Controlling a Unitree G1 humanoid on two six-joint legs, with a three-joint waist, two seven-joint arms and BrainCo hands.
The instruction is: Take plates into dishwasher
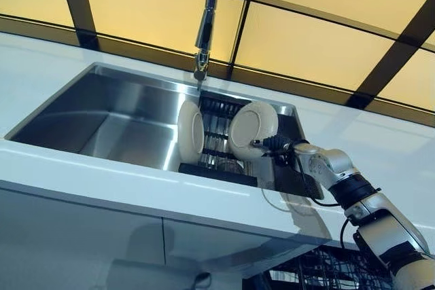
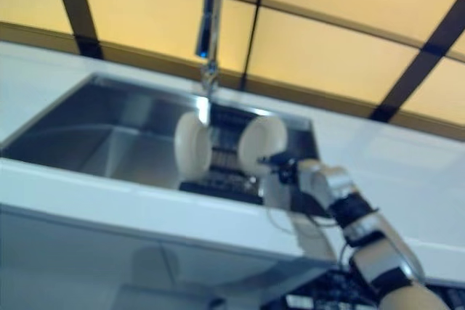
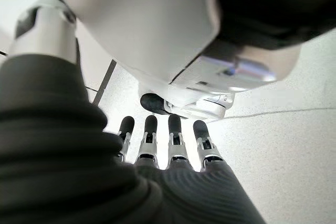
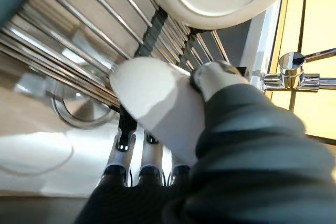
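Observation:
Two cream plates stand on edge in a dark rack [image 1: 216, 168] at the right end of the steel sink [image 1: 102, 120]. My right hand [image 1: 275, 145] reaches in from the right and pinches the rim of the right plate [image 1: 251, 127]. In the right wrist view the thumb [image 4: 215, 80] lies on top of that plate [image 4: 152, 103] and the fingers [image 4: 123, 142] sit under it. The left plate [image 1: 191, 131] stands free, a little apart. My left hand [image 3: 173, 135] shows only in its own wrist view, fingers straight and holding nothing.
A tall chrome faucet [image 1: 206, 25] hangs over the rack between the plates. A white counter [image 1: 102, 174] rims the sink on all sides. The wire dishwasher rack [image 1: 319, 273] shows below the counter at the lower right. Yellow panels with dark frames [image 1: 306, 39] back the counter.

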